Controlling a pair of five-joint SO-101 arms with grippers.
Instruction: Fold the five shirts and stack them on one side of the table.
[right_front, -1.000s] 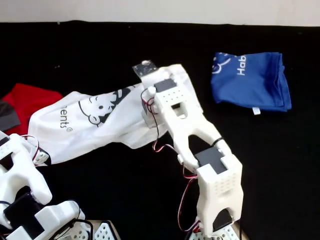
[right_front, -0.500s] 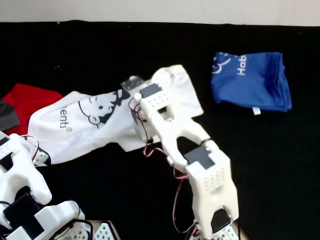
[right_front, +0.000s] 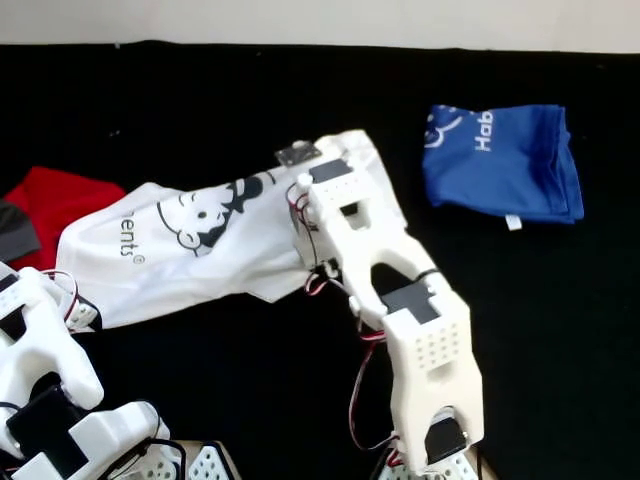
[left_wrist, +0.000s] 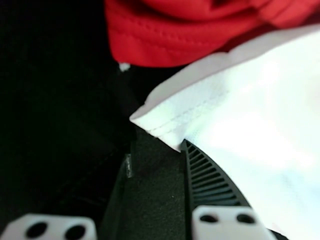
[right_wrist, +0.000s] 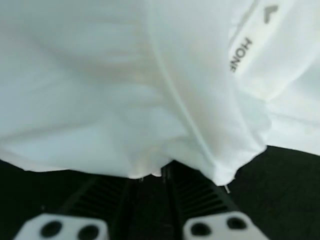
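A white shirt with a printed figure lies stretched across the table's middle and left. My right arm stands over its right end. In the right wrist view my right gripper is nearly closed on the hem of the white shirt, whose cloth drapes above the fingers. A folded blue shirt sits at the back right, and a red shirt lies at the left edge. My left gripper is open low over the table, with a corner of the white shirt lying under one finger and the red shirt just beyond.
The table is covered in black cloth. My left arm is folded back at the front left corner. A grey patch lies by the red shirt.
My right arm swung left over the white shirt, then back right to about where it started. The shirt's lower edge shifted slightly. The left arm kept still.
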